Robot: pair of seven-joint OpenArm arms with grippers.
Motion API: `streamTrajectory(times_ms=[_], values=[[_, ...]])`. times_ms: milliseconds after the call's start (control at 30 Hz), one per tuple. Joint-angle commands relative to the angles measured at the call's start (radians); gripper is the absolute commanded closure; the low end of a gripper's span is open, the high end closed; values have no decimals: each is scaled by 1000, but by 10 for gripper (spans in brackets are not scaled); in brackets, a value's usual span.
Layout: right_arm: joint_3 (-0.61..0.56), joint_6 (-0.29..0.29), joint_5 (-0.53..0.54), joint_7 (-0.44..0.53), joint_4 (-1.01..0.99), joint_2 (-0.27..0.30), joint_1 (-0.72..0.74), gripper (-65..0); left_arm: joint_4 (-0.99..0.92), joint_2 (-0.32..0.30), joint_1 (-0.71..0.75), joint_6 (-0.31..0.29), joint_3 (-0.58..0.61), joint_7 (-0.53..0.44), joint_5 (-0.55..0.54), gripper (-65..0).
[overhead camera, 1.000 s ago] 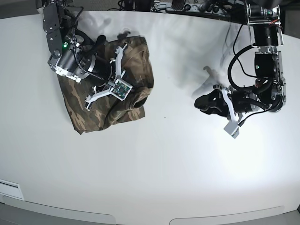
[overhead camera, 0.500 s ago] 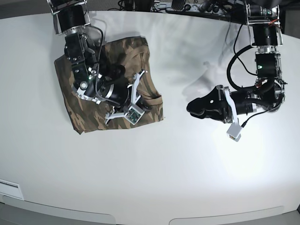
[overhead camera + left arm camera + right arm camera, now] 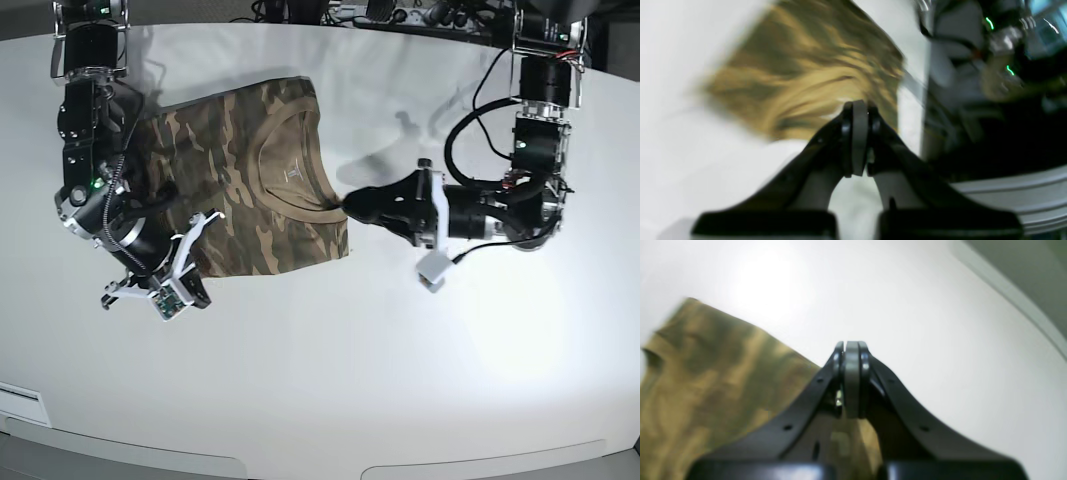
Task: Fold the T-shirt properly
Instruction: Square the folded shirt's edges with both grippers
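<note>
Both grippers were pinched closed, neither holding any cloth; shirt lay folded at the table's back left in the base view.

Left gripper (image 3: 352,203): pads pressed flat together in its wrist view (image 3: 858,115), nothing between them, tips just at the right edge of the T-shirt (image 3: 250,180) by the collar; contact couldn't be confirmed, wrist view too blurred. Right gripper (image 3: 197,293): pads also together (image 3: 851,355), nothing gripped, sitting over bare table (image 3: 400,380) just off the shirt's front left corner. T-shirt was a roughly rectangular fold, camo side up, tan collar (image 3: 290,165) showing toward its right side, front edge running straight. Arms were on opposite sides of it, well apart.
</note>
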Motion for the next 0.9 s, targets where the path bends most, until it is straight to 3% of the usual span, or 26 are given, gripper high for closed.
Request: streamTrajectory(times_ms=[0, 167, 333, 400, 500, 600, 733, 867], values=[[9, -9, 10, 20, -5, 27, 19, 0, 31, 17, -23, -9, 40, -9, -28, 0], [9, 37, 10, 117, -129, 87, 23, 0, 54, 129, -23, -9, 240, -9, 86, 0], [-2, 159, 23, 192, -313, 95, 59, 0, 53, 232, -16, -9, 387, -46, 352, 0], [-14, 175, 28, 202, -399, 95, 95, 0, 53, 264, -10, -9, 428, -84, 454, 0], [-22, 175, 25, 200, -500, 108, 134, 0, 52, 248, 1, -9, 468, -118, 564, 0], [-21, 175, 45, 148, -511, 142, 138, 0, 50, 192, -3, -9, 477, -180, 642, 0], [-20, 175, 205, -14, -491, 205, 122, 0, 49, 102, -9, -9, 477, -232, 711, 0], [4, 164, 308, -63, -431, 254, 49, 0, 49, 25, -11, -9, 477, -298, 796, 0]])
